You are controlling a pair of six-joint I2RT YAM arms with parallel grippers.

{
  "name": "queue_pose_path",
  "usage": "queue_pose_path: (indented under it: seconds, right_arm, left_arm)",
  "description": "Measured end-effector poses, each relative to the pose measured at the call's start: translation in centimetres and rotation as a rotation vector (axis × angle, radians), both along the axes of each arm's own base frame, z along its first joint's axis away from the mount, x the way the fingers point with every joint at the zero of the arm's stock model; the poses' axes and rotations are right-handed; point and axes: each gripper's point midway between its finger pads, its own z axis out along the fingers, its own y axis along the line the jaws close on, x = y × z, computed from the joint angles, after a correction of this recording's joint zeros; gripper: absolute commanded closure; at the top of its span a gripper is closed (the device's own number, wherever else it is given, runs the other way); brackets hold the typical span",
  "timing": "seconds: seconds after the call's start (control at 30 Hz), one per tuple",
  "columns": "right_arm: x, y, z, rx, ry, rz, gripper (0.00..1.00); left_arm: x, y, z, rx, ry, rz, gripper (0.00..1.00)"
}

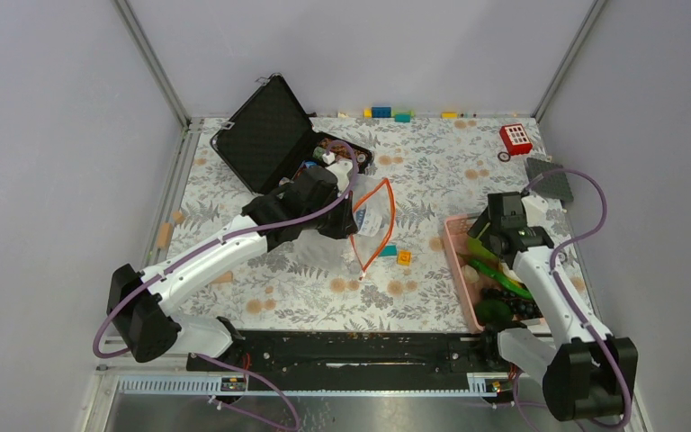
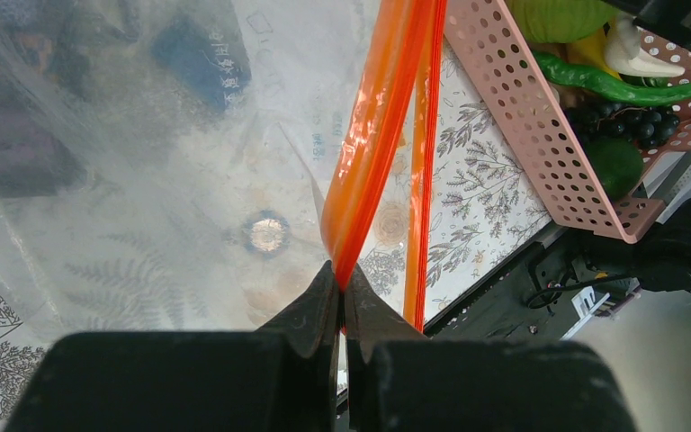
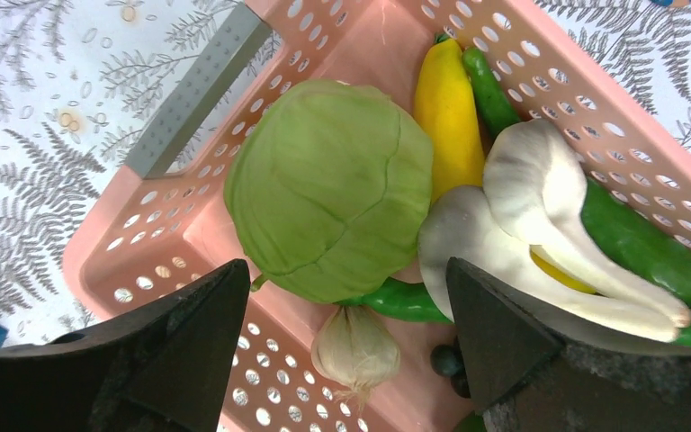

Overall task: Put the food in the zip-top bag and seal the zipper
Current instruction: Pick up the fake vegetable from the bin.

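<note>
First, the right end effector point(image 3: 344, 279) hangs over the basket point(image 3: 135, 270) with its fingers spread wide and nothing between them. All the food point(image 1: 504, 290) I can see lies inside that basket: the cabbage point(image 3: 328, 189) pressed against the garlic bulbs, with the yellow piece point(image 3: 448, 108) and a green pod point(image 3: 630, 238) packed in too. The cabbage is round and smooth, so a pinch off its middle would likely squirt it out. The closing fingers could also snag a garlic bulb. Left of the basket and farther back, well apart from it, the left end effector point(image 2: 340, 274) is clamped tight on the zipper point(image 2: 373, 135) of the bag point(image 2: 144, 180). That single pinch leaves the mouth a narrow loop, so a dropped cabbage could catch on the lip or drag the strip free.
</note>
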Motion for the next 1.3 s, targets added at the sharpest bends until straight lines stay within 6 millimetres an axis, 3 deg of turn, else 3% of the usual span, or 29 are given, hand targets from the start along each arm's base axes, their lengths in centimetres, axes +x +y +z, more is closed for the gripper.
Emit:
queue_pose_path:
  seconds: [0.2, 0.5, 0.7, 0.97, 1.07, 1.17, 1.3]
  right_arm:
    - [-0.5, 0.0, 2.4, 0.002, -0.081, 0.022, 0.13]
    - [0.1, 0.7, 2.8, 0.008, -0.061, 0.09, 0.18]
    - [1.0, 0.7, 1.4, -0.009, 0.004, 0.109, 0.3]
    - [1.3, 0.0, -0.4, -0.048, 0.091, 0.097, 0.34]
    - [1.5, -0.3, -0.6, -0.065, 0.107, 0.086, 0.43]
    - [1.6, -0.4, -0.8, -0.069, 0.113, 0.075, 0.64]
    - [1.5, -0.5, -0.9, -0.07, 0.116, 0.064, 0.8]
  left_arm:
    - [-0.1, -0.1, 0.0, -0.004, 0.002, -0.005, 1.0]
    - [0.0, -0.1, 0.0, -0.007, 0.007, -0.005, 1.0]
    - [0.1, -0.1, 0.0, -0.008, 0.007, -0.005, 1.0]
    - [0.1, -0.2, 0.0, -0.015, 0.005, -0.008, 1.0]
    - [0.1, -0.2, 0.1, -0.015, 0.005, -0.008, 1.0]
    - [0.1, -0.2, 0.1, -0.016, 0.005, -0.009, 1.0]
    - [0.1, -0.3, 0.1, -0.02, 0.006, -0.012, 1.0]
